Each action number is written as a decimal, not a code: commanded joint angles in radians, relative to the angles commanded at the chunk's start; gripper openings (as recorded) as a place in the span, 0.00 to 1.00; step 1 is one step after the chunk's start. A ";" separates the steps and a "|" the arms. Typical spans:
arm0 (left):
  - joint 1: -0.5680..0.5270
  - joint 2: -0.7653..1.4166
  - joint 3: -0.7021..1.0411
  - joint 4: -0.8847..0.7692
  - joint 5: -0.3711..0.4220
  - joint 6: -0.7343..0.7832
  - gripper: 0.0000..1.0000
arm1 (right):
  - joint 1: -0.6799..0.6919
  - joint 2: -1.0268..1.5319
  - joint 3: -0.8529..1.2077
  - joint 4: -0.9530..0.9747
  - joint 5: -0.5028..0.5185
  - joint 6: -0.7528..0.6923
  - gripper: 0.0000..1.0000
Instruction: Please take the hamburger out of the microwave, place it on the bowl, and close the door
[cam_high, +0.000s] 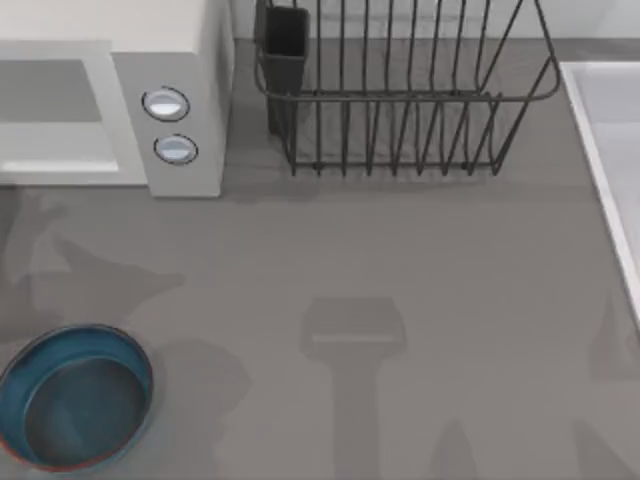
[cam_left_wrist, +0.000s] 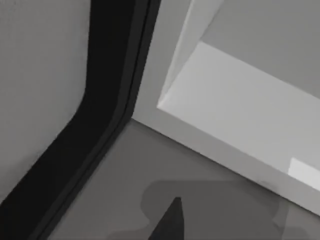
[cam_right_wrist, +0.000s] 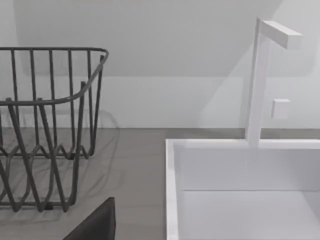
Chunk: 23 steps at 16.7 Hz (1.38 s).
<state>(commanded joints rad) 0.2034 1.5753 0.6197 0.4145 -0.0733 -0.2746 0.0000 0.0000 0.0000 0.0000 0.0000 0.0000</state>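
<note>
The left end effector (cam_left_wrist: 167, 222), its opening impossible to tell, faces the microwave (cam_high: 185, 100) cavity, so the retrieval step seems underway, calling for reaching inside toward the hamburger.

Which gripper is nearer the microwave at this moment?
Left. The left gripper sits close in front of the microwave, with its cavity opening right ahead. The right gripper is off by the dish rack and sink.
</note>
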 joint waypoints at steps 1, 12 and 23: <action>-0.026 0.027 0.050 -0.093 -0.032 -0.089 0.00 | 0.000 0.000 0.000 0.000 0.000 0.000 1.00; -0.462 0.379 0.574 -1.377 -0.406 -1.552 0.00 | 0.000 0.000 0.000 0.000 0.000 0.000 1.00; -0.873 0.707 0.693 -2.076 -0.583 -2.499 0.00 | 0.000 0.000 0.000 0.000 0.000 0.000 1.00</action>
<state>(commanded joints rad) -0.6700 2.2825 1.3129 -1.6616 -0.6565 -2.7734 0.0000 0.0000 0.0000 0.0000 0.0000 0.0000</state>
